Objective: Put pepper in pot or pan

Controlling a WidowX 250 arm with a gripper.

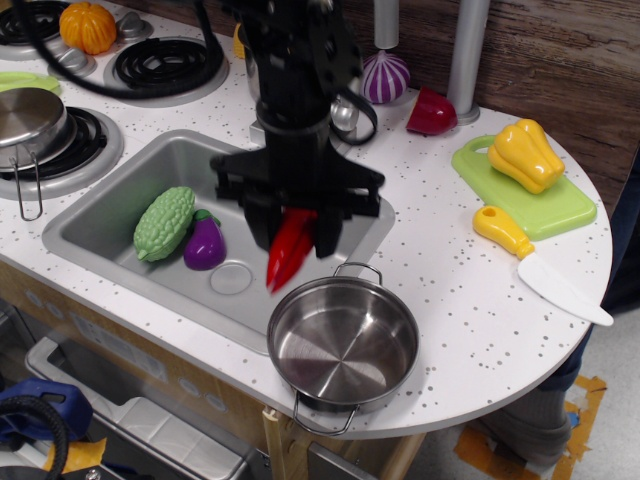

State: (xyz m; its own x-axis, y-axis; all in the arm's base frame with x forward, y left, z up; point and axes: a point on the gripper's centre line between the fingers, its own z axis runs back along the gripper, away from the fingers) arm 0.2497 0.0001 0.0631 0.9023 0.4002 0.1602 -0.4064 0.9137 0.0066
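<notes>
Gripper (296,228) clamps the pepper (287,248) by its upper end; the tapered red tip hangs down below the fingers, over the sink (120,215) just beside the pot (343,343) rim, at its upper-left. Pepper above pot, not inside.

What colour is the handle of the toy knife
Yellow; the knife handle shows clearly in the observation image, beside the green cutting board.

Hand (297,232) w/ red pepper (287,250) clamped, tip down, above sink edge just beside steel pot (343,343)
</notes>
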